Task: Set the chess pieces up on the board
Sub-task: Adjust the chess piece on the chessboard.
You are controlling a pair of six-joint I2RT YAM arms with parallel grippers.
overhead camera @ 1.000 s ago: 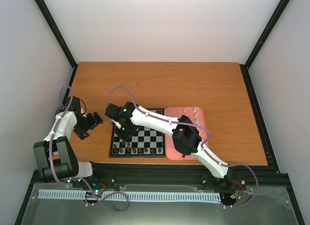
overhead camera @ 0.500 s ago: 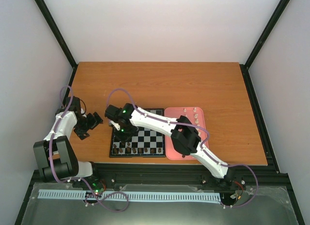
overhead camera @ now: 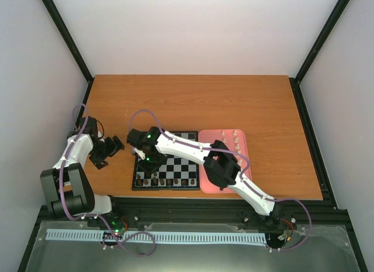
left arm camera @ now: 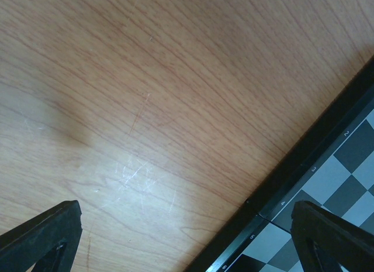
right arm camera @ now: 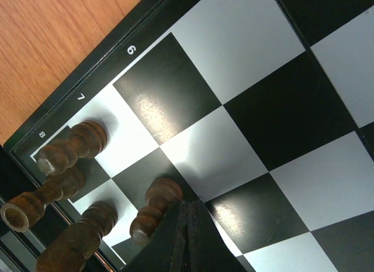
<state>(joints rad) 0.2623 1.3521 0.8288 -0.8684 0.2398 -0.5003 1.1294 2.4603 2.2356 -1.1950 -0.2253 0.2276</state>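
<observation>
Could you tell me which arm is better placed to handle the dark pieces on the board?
Right, probably: the right gripper, shut, sits over the board, beside a dark pawn. The left gripper hangs open over bare table, off the board's edge.

The top view looks steeply down from above and behind the arm bases, far enough off to take in the whole worktop (overhead camera: 193, 102), the board (overhead camera: 186, 167) near its front edge and both arms. The left wrist camera hangs low over bare wood, facing down between the wide-set fingers of the left pincer (left arm camera: 186, 240), with the board's numbered border crossing its lower right corner. The right wrist camera sits even closer, tilted over the board's near-left corner past the right pincer (right arm camera: 188, 234), where a few chess pieces (right arm camera: 70, 149) loom large; all three views share that left border.
</observation>
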